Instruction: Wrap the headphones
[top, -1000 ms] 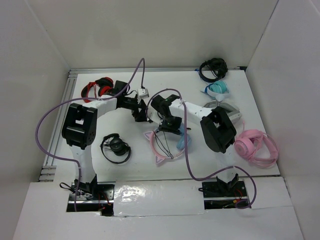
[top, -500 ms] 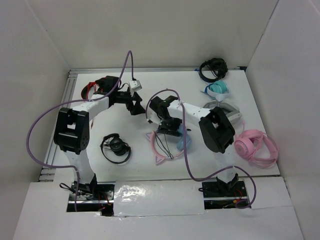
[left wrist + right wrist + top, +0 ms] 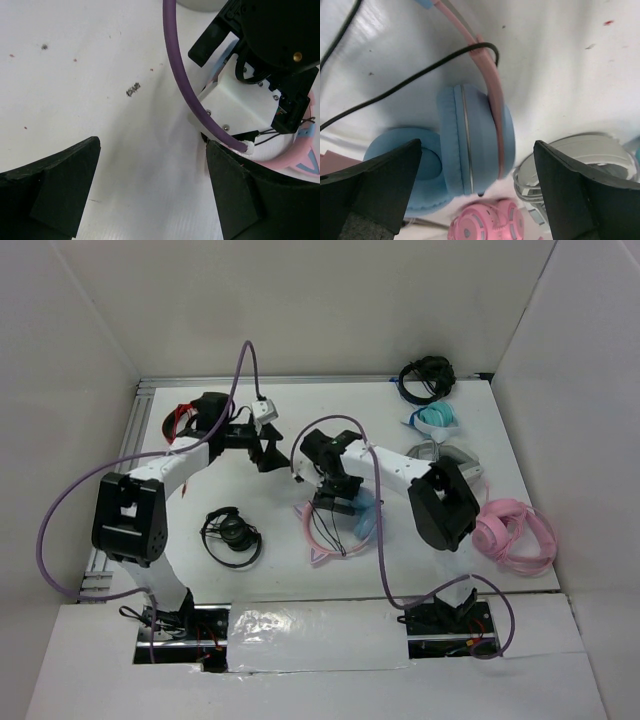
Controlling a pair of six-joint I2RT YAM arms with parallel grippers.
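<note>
Looking down from above, we have the headphones [image 3: 364, 522] lying on the bench [image 3: 250, 485] near its middle, with the pink cat-ear headband toward the near edge and the light blue ear cups on the right of the loop. The right arm [image 3: 400, 465] reaches in from the right, and the right jaws hang directly over those cups. On the right wrist camera we see them spread wide, a finger [image 3: 375, 195] at each lower corner, with the two blue cups pressed together in the gap below. Whether the fingers touch the cups, we cannot tell. The thin black cable [image 3: 420, 75] crosses the headband and trails off left across the bench. Grey-white headphones [image 3: 570, 160] and all-pink headphones [image 3: 485, 225] show at the bottom of that view.

Over to the left arm [image 3: 180, 462]: it stretches toward the far side, and the left jaws sit just left of the right arm's wrist. On the left wrist camera they stand wide apart over bare bench, gripping nothing. A purple cable [image 3: 180, 75] curves into the right arm's white wrist block there. Red-and-black headphones [image 3: 185, 418] lie by the far left corner, and small black headphones [image 3: 232, 536] lie beside the left arm.
</note>
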